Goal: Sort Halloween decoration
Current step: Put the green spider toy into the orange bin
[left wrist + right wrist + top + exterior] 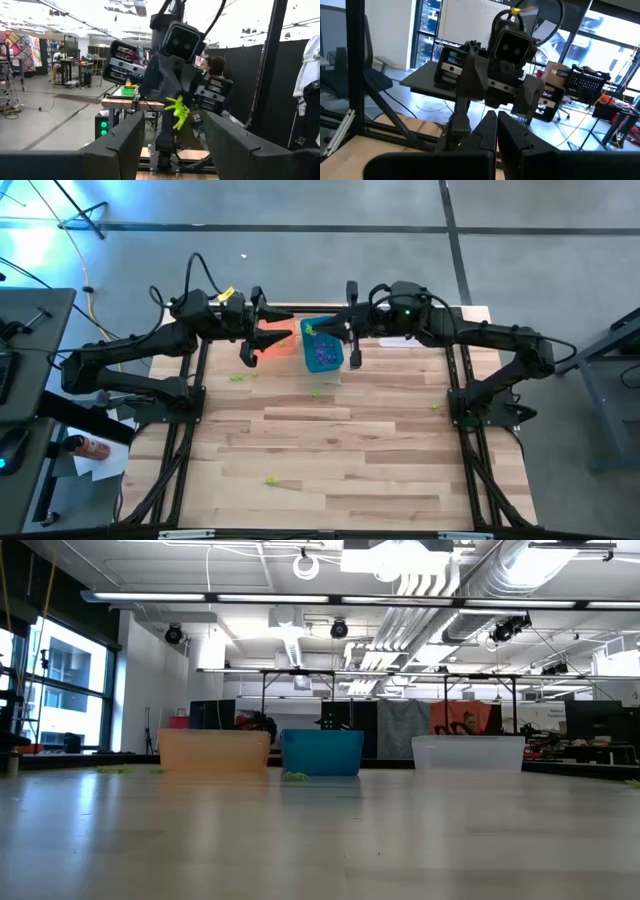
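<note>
High view, arms: the left gripper (pixel 258 320) and right gripper (pixel 352 330) face each other over the far end of the table (pixel 340 470), above the orange bin (pixel 275 340) and teal bin (pixel 322 346).
High view, trinkets: purple pieces lie in the teal bin; yellow-green trinkets (pixel 238 377) lie scattered on the table, too small to tell which way they point.
Low view: orange, teal and clear bin (pixel 468 753) stand in a row; a green trinket (pixel 296 776) lies at the teal bin's foot.
Left wrist view: left fingers (pixel 117 145) stand wide apart, holding nothing; a yellow-green trinket (pixel 177 111) hangs at the right gripper's tips, long axis roughly upright, legs splayed sideways.
Right wrist view: right fingers (pixel 486 131) are pressed together; the trinket cannot be seen here.
</note>
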`<state>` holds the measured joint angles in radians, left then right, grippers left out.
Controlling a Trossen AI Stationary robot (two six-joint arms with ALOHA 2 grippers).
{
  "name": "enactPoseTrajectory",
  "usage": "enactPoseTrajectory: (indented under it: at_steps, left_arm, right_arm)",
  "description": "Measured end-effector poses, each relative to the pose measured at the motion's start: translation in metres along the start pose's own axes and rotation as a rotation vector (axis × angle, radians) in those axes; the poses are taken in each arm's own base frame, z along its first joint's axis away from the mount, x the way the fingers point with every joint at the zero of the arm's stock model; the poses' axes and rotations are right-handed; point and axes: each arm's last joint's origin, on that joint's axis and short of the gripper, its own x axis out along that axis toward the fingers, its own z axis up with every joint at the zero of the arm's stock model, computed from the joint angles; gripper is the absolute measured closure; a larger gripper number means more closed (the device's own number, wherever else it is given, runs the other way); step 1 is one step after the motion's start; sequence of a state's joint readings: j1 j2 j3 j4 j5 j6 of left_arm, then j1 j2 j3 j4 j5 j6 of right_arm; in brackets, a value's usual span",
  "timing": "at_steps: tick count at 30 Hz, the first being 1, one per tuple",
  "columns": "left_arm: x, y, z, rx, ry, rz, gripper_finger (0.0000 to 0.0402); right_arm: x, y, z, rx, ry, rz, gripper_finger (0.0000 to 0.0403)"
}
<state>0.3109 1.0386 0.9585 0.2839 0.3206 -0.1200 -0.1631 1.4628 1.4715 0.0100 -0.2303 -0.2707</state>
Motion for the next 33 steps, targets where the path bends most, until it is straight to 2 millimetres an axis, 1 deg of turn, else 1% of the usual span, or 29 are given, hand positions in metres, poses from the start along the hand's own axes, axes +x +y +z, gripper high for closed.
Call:
enactPoseTrajectory:
  at_steps: [5, 8, 10, 13, 17, 22, 24, 26, 32, 33]
  left_arm:
    - [0.003, 0.000, -0.002, -0.024, -0.001, -0.006, 0.0214]
    - [0.010, 0.001, -0.008, -0.071, 0.006, -0.023, 0.0214]
    - [0.017, 0.000, -0.010, -0.076, -0.010, -0.039, 0.0214]
    - [0.026, 0.000, -0.016, -0.076, -0.016, -0.071, 0.0214]
    - [0.026, -0.002, -0.016, -0.106, -0.020, -0.156, 0.0214]
    - [0.026, -0.002, -0.015, -0.100, -0.027, -0.159, 0.0217]
    - [0.026, -0.002, -0.015, -0.101, -0.026, -0.154, 0.0231]
    - [0.028, -0.001, -0.017, -0.104, -0.019, -0.147, 0.0257]
    - [0.034, 0.002, -0.025, -0.079, -0.002, -0.142, 0.0376]
    - [0.035, 0.003, -0.026, -0.082, -0.002, -0.140, 0.0388]
  right_arm:
    - [-0.001, -0.002, 0.002, -0.006, -0.030, 0.027, 0.0403]
    - [0.001, -0.002, 0.001, -0.008, -0.048, 0.050, 0.0403]
    - [0.006, -0.001, 0.001, -0.015, -0.070, 0.053, 0.0403]
    - [0.010, -0.001, -0.004, -0.011, -0.058, 0.056, 0.0403]
    - [0.011, -0.001, -0.007, -0.002, -0.034, 0.056, 0.0403]
    - [0.011, -0.001, -0.007, -0.002, -0.034, 0.055, 0.0403]
    - [0.011, -0.001, -0.007, -0.003, -0.035, 0.055, 0.0403]
    - [0.011, -0.001, -0.007, -0.003, -0.034, 0.056, 0.0403]
    - [0.011, -0.001, -0.007, -0.003, -0.034, 0.055, 0.0403]
    - [0.011, -0.001, -0.007, -0.002, -0.034, 0.056, 0.0403]
